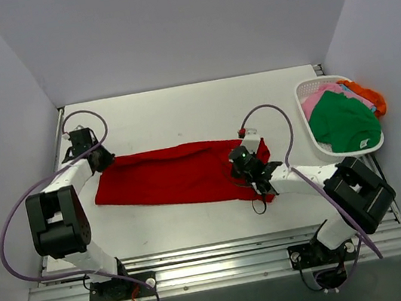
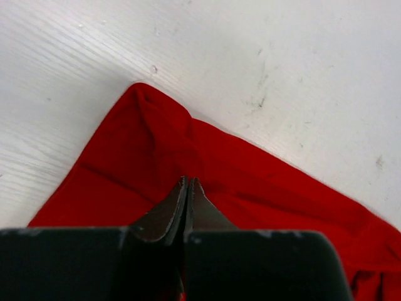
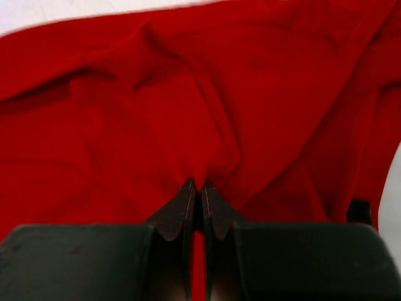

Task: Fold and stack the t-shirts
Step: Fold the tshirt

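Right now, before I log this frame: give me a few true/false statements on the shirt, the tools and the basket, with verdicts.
1. The red t-shirt lies spread on the table between the two arms. True.
2. The left tool hangs open over bare table. False: it is shut on the red t-shirt's left end.
3. The right tool grips the green t-shirt. False: it is shut on the red t-shirt's right end; the green t-shirt sits in the basket.
4. The basket also holds a pink t-shirt and an orange t-shirt. True.
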